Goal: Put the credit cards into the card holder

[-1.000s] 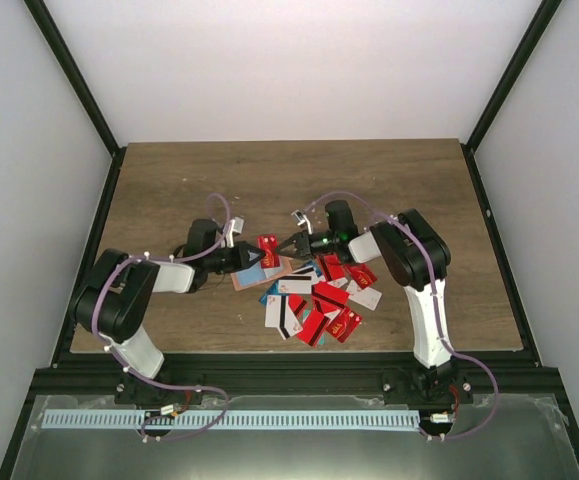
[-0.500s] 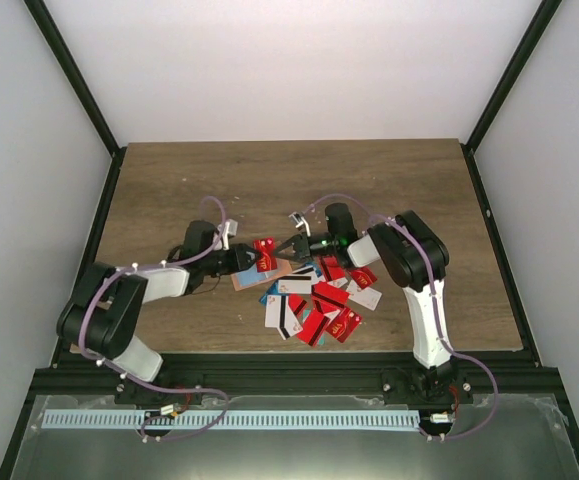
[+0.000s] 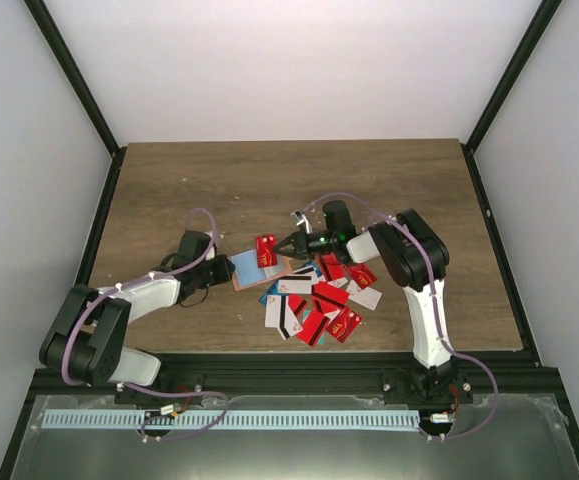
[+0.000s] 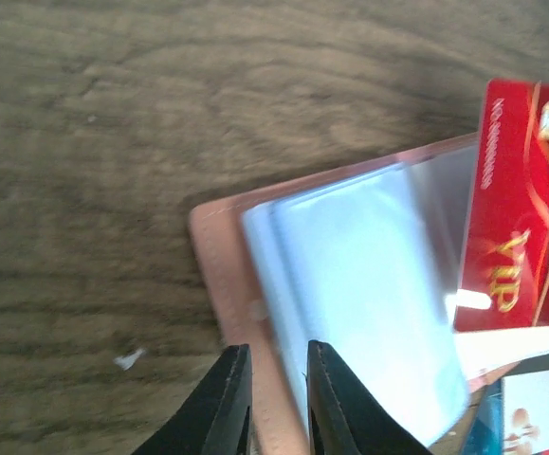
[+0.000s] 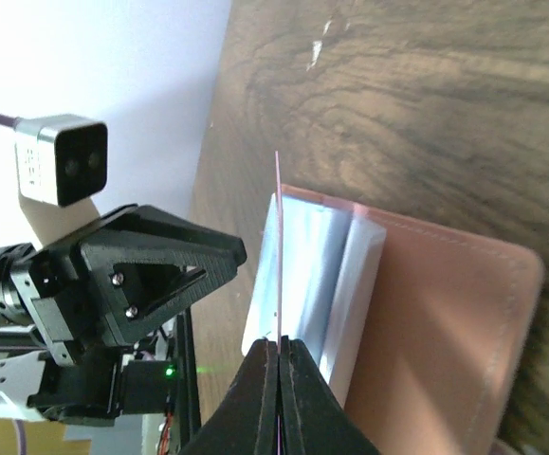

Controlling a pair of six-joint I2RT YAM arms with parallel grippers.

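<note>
Credit cards (image 3: 321, 300), card holder (image 3: 256, 270) on table (image 3: 269, 180)

Top view: bright, even, diffuse from overhead; white enclosure walls (image 3: 289, 70) close to washed out. Soft, short shadows under the arms (image 3: 149, 290) on the surface (image 3: 169, 190). Sharp throughout; slight wide-angle lean in the frame posts (image 3: 69, 70) at the edges.

Left wrist view: motion blur throughout, wood grain smeared. Strong glare on the clear sleeves of the card holder (image 4: 350, 313), whitened to pale blue; small hot spot on the red credit card (image 4: 525, 204). Left claw (image 4: 278, 355) dark, soft-edged.

Right wrist view: blown-out white at upper left. Sheen on the holder's sleeves; leather at lower right out of focus. Right claw (image 5: 279, 349) blurred, in silhouette; green indicator glow (image 5: 168, 371) low at left.
</note>
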